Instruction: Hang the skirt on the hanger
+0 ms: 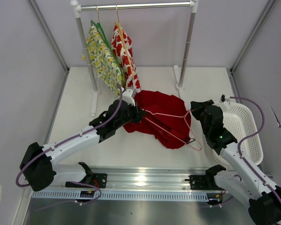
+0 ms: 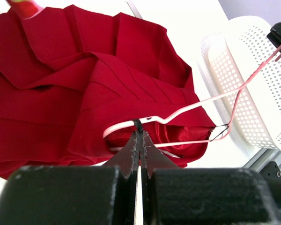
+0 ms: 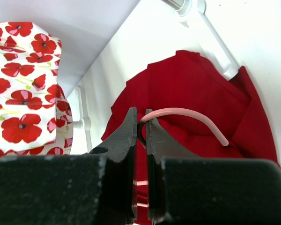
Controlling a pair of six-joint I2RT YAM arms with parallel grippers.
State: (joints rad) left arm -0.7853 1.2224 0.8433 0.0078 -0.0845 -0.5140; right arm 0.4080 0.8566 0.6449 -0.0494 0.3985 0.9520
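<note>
Deep-red skirt (image 1: 159, 105) between the jaws, under pink hanger (image 3: 187, 111). Right jaws clenched on its hook, left jaws on its shoulder end. Likely fitting step; next, secure waistband.

- Robot test cell, lab-like: plain white wall panels (image 1: 18, 70) enclose a white table (image 1: 79, 117).
- Arm bases (image 1: 91, 180) sit on an aluminium rail (image 1: 145, 178).
- A garment rack (image 1: 136, 6) stands at the back.

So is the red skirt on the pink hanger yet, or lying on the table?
Not yet. The skirt lies crumpled on the table, the hanger held above it, with the left claw and right claw pinching its wire.
</note>
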